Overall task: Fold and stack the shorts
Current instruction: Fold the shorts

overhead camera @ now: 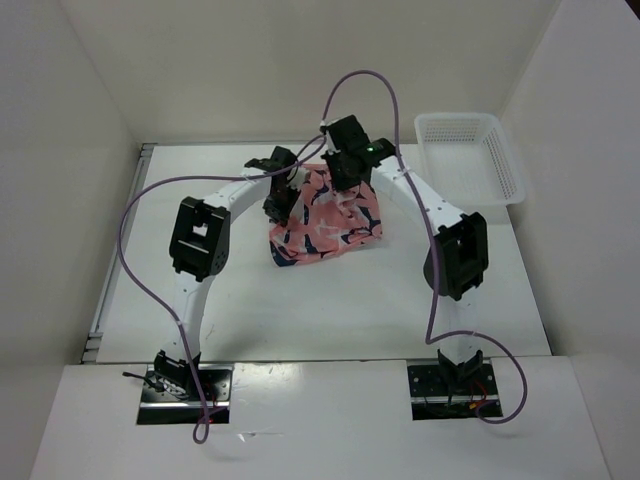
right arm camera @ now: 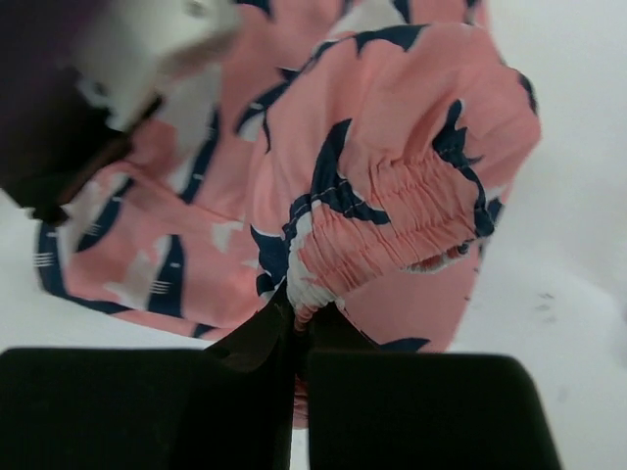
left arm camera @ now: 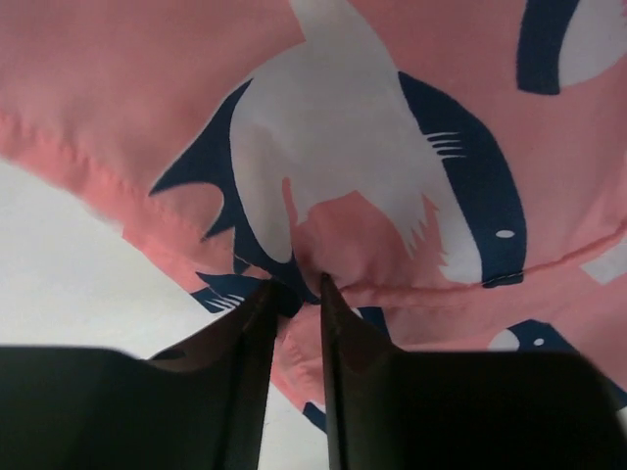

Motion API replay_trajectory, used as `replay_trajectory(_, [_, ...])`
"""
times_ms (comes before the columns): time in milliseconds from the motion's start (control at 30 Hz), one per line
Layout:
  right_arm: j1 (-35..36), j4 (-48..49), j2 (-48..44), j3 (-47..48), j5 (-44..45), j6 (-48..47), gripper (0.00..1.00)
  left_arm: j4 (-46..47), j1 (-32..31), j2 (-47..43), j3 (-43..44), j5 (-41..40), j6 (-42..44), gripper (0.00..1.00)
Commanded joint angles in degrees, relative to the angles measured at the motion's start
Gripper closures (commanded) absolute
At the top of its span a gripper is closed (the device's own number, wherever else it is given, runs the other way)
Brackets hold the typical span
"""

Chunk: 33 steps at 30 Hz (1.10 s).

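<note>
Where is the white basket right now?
In the top view, the white basket sits at the far right of the table, right of the shorts and apart from them.

A white mesh basket (overhead camera: pixel 470 155) sits on the white table (overhead camera: pixel 300 310).

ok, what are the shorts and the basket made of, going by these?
The shorts look like thin woven cloth, matte, maybe cotton or polyester: they wrinkle softly, with stitched hems and a gathered elastic waistband. The basket looks like rigid white plastic with open mesh walls; its sheen is too small to judge.
</note>
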Motion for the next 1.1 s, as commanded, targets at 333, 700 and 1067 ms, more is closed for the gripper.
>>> replay_trajectory(333, [7.7,0.7,6.6,9.6,-8.7,9.5,1.0,1.8,2.5,4.6,-0.4,7.4,0.3,0.85])
replay_trajectory(700, [8.5,4.6,4.5,3.1,-5.5,10.7,1.0,-0.4,6.5,-8.5,-2.8,5.8,0.3,0.57])
replay_trajectory(1067, [9.1,5.2,10.0,10.2,-3.7,11.7,1.0,-1.0,9.0,-1.6,-5.2,7.1,0.3,0.57])
